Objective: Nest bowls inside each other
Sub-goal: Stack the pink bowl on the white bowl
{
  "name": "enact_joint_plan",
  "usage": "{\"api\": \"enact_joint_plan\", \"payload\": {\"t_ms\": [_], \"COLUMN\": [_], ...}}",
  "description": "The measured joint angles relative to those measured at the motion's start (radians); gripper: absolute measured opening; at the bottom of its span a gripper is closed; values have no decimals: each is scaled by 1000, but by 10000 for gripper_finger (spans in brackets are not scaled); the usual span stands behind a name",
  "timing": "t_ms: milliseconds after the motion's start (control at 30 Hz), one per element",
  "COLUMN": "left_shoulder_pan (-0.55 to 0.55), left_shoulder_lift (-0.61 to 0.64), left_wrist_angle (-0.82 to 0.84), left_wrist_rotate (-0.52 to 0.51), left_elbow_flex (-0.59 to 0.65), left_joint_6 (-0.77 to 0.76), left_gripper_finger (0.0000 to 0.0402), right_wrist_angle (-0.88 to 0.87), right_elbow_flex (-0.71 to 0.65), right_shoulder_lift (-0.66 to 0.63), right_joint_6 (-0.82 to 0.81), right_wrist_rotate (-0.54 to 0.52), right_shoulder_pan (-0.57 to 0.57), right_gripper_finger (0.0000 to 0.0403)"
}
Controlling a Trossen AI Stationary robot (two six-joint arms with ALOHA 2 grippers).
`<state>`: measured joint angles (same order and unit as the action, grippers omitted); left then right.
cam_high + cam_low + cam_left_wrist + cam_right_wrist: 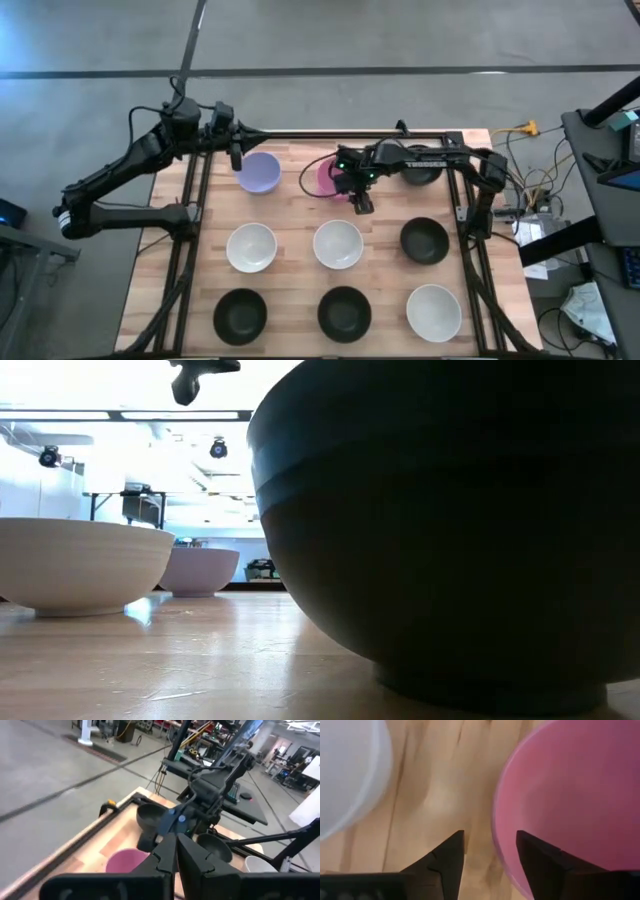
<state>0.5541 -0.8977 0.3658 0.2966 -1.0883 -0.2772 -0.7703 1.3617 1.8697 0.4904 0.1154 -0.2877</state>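
Observation:
Nine bowls stand on their bases in three rows on the wooden table. The far row holds the lavender bowl [260, 172], the pink bowl [324, 178] and a black bowl [420, 168] under my right arm. My right gripper [360, 203] points down, open, at the pink bowl's near rim [496, 835]. One finger [540, 865] stands over the bowl's inside and the other [447, 862] outside over bare wood. My left gripper [235, 155] hangs shut [176, 851] above the lavender bowl's far-left edge.
The middle row holds a white bowl [250, 247], a second white bowl [338, 244] just near of my right gripper, and a black bowl [424, 240]. The near row holds two black bowls [240, 314] [344, 312] and a white one [433, 312]. Black frame rails [190, 210] run along both table sides.

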Motion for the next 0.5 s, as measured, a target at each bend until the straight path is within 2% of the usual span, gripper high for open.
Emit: {"api": "enact_joint_plan", "payload": {"t_ms": [167,367,500], "left_shoulder_pan": [0,0,0], "left_shoulder_lift": [10,2,-10], "left_wrist_angle": [-5,-4,-3], "left_wrist_rotate": [0,-1,-1], "left_elbow_flex": [1,1,1], "left_joint_6": [-30,-32,-32], "left_gripper_finger": [0,0,0], "right_wrist_angle": [-1,6,-1], "right_elbow_flex": [-1,1,11], "right_shoulder_lift": [43,23,-6], "right_joint_6": [0,0,-2], "right_wrist_rotate": [-41,-39,-40], "right_shoulder_pan": [-1,0,-1], "right_gripper_finger": [127,25,12]}}
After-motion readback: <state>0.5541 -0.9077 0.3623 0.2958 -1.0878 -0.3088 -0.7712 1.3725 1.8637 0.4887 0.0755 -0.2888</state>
